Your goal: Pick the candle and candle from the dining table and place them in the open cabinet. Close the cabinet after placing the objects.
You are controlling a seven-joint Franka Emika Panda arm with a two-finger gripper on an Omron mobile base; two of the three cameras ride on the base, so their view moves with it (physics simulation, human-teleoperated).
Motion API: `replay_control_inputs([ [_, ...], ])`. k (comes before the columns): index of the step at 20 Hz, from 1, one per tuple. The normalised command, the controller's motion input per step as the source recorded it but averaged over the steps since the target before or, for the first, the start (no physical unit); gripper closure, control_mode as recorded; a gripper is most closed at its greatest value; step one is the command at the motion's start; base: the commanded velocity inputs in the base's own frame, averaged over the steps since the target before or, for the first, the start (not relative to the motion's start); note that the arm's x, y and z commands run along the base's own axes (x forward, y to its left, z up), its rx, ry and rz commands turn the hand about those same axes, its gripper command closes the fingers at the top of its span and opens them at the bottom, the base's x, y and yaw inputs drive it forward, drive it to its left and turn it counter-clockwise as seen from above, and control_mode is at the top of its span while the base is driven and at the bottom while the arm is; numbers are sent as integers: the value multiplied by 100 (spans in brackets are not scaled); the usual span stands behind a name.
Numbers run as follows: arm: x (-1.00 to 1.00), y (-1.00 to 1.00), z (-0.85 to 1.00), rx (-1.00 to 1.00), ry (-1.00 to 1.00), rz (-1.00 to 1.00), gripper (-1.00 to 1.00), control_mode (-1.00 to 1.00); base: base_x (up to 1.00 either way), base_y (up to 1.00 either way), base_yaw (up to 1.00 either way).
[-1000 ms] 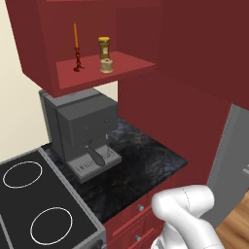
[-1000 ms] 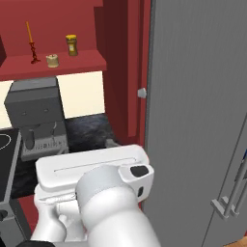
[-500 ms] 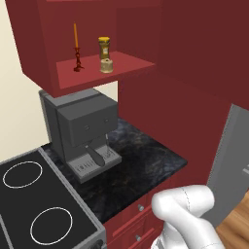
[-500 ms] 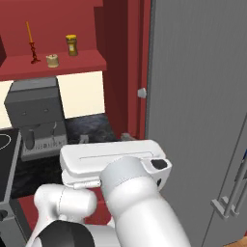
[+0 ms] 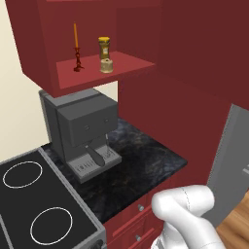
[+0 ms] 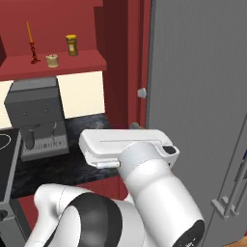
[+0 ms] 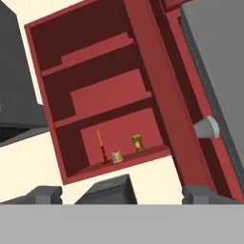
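Both candles stand on the lowest shelf of the open cabinet (image 5: 104,73). The thin orange taper candle (image 5: 75,47) on its dark red stand is at the left, and the short squat tan candle (image 5: 106,65) is to its right. In the hand view the taper (image 7: 100,147) and the squat candle (image 7: 116,157) appear far off, with my gripper (image 7: 123,195) open and empty, well short of them. The cabinet door (image 7: 164,95) stands open, its silver knob (image 7: 207,127) at the right. The dining table is out of view.
A yellow jar (image 5: 103,47) stands behind the squat candle. A grey coffee machine (image 5: 80,126) sits on the black counter (image 5: 146,160) under the cabinet, with a stove (image 5: 34,204) to the left. A tall grey fridge (image 6: 202,96) is at the right, beside my white arm (image 6: 144,164).
In the right base view my hand has swung to the right and slightly up. The candles and the cabinet door have not moved.
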Motion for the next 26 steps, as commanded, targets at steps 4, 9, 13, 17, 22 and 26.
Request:
replay_control_inputs([
  [4, 31, 0, 0, 2, 1, 9, -100, -100, 0, 0, 0],
  [9, 41, 0, 0, 1, 0, 10, -100, -100, 0, 0, 0],
  [13, 34, -6, 0, 0, 0, 7, -100, -100, 0, 0, 0],
  [17, 10, -27, 0, 3, 0, 1, -100, -100, 0, 0, 0],
  [22, 0, -22, 0, 2, 0, 0, -100, -100, 0, 0, 0],
  [26, 0, 0, 0, 0, 0, 0, -100, -100, 0, 0, 0],
])
